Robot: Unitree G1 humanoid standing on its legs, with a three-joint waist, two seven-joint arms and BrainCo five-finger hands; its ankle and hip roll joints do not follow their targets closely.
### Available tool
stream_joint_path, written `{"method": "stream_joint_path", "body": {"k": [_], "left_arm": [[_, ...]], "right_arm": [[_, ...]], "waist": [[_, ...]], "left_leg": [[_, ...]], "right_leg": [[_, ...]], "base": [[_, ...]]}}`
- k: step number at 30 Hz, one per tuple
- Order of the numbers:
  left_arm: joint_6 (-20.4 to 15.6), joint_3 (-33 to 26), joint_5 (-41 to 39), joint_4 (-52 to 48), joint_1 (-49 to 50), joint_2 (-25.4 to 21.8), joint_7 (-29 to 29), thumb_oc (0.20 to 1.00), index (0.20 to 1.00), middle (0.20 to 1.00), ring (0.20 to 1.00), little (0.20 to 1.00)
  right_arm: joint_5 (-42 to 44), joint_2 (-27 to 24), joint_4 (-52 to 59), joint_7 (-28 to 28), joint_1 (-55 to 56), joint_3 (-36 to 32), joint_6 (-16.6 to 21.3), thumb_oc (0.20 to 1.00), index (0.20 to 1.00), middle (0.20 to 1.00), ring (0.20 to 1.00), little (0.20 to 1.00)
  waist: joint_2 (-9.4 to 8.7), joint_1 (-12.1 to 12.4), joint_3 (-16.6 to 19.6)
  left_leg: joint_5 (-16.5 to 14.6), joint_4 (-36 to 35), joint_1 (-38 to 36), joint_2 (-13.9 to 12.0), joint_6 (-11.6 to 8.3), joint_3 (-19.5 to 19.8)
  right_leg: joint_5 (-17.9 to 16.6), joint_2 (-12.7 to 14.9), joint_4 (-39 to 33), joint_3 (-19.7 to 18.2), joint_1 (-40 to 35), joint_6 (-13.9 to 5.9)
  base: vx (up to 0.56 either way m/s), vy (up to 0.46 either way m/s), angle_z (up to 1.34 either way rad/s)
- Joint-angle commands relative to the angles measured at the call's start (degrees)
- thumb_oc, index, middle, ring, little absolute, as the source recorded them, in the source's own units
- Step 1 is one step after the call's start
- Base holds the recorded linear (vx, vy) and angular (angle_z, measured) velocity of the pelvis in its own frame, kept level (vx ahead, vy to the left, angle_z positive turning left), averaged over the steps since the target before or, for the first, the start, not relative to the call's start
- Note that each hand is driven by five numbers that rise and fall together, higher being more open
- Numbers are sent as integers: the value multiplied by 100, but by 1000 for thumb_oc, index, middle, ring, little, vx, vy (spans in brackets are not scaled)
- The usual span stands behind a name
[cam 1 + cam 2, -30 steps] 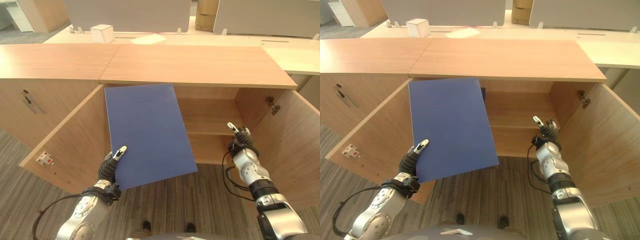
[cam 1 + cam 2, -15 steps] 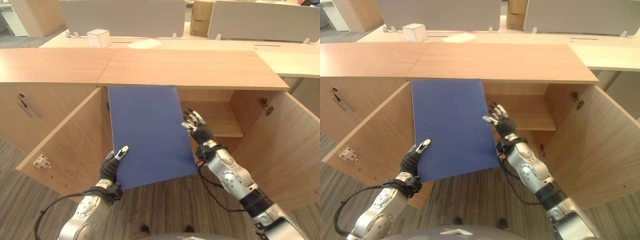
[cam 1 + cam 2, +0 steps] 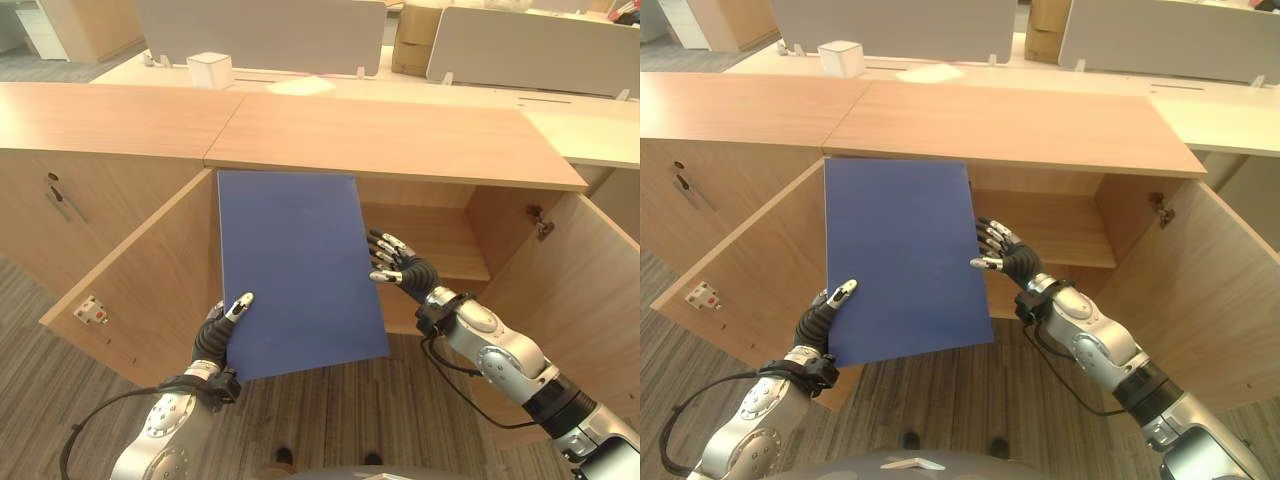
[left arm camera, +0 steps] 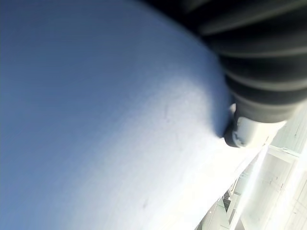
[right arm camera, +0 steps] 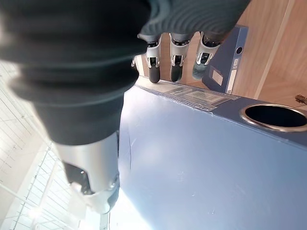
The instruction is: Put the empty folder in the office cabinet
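The left hand (image 3: 222, 335) pinches the lower left corner of the blue folder (image 3: 295, 270), thumb laid on its front face, fingers hidden behind. The right hand (image 3: 400, 267) sets loosely spread fingers (image 5: 174, 61) against the folder's right edge. The right wrist view adds the spine, with its label and round finger hole, plus a second binder (image 5: 225, 67) standing beyond inside the cabinet (image 3: 440, 230), whose doors stand open.
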State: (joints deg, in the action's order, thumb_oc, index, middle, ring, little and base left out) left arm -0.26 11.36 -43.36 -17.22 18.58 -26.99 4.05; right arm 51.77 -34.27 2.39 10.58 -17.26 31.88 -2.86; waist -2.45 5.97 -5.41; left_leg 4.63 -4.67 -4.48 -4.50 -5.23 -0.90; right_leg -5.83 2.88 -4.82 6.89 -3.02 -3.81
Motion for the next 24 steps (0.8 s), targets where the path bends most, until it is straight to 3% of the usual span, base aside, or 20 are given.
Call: {"method": "stream_joint_path", "body": {"k": [1,14,18,24], "left_arm": [[-473,-210,170,-464,-298,-344,231,200,200,200,200,200],[-347,-385,458,-433,-244,-234,-156,200,200,200,200,200],[-308,-380,517,-434,-254,-193,-191,200,200,200,200,200],[-323,-286,543,-401,-364,-165,-135,200,200,200,200,200]], "right_arm": [[-39,94,351,246,-131,206,64,1000,1000,1000,1000,1000],[-313,1165,-433,-682,94,-275,-100,1000,1000,1000,1000,1000],[-331,1392,-512,-709,5,-154,-154,1000,1000,1000,1000,1000],[-363,1355,-403,-462,-194,168,-193,1000,1000,1000,1000,1000]], "waist": [[-418,88,37],[-440,158,13],[-443,188,2],[-441,204,-2]], "left_leg": [[-432,-33,328,104,53,42],[-439,-33,356,129,87,69],[-439,-33,358,131,94,78],[-443,-33,362,154,102,83]], "right_leg": [[890,820,483,157,-288,-575],[855,825,476,172,-266,-566],[845,826,470,177,-267,-561],[842,841,476,174,-268,-558]], "base": [[0,0,0],[0,0,0],[0,0,0],[0,0,0]]}}
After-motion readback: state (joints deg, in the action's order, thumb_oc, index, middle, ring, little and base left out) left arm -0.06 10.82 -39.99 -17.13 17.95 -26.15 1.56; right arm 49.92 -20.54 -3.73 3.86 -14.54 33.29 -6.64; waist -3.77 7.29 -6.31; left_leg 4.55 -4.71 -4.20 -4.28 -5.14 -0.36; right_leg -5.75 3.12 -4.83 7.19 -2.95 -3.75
